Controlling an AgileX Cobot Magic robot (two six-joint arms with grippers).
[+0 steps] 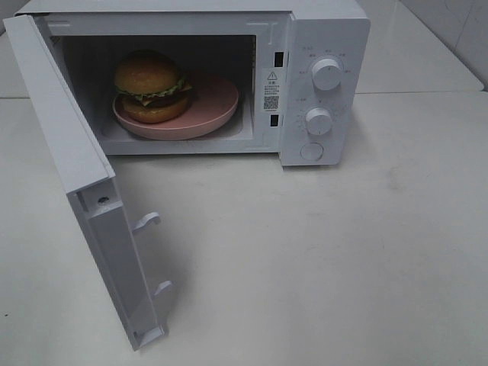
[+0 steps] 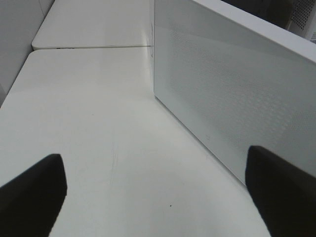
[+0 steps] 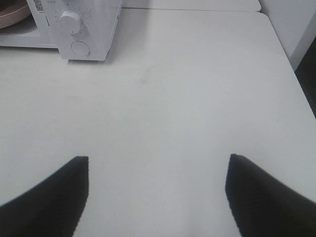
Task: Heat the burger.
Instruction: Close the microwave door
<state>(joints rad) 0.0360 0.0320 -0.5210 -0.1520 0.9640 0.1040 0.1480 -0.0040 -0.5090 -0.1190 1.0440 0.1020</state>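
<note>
The burger (image 1: 151, 85), golden bun with green lettuce and a dark patty, sits on a pink plate (image 1: 213, 114) inside the white microwave (image 1: 324, 46), toward the left of the cavity. The microwave door (image 1: 72, 164) stands swung wide open to the left. In the left wrist view my left gripper (image 2: 155, 190) is open with nothing between its dark fingers, beside the outer face of the door (image 2: 232, 94). My right gripper (image 3: 157, 190) is open over bare table, well in front of the microwave's knob panel (image 3: 74, 24). Neither arm shows in the exterior high view.
Two knobs (image 1: 326, 73) and a round button (image 1: 311, 151) are on the microwave's right panel. Door latch hooks (image 1: 146, 221) stick out from the door's inner edge. The white table (image 1: 343, 252) spreads in front, with a seam to a second table behind (image 2: 89, 47).
</note>
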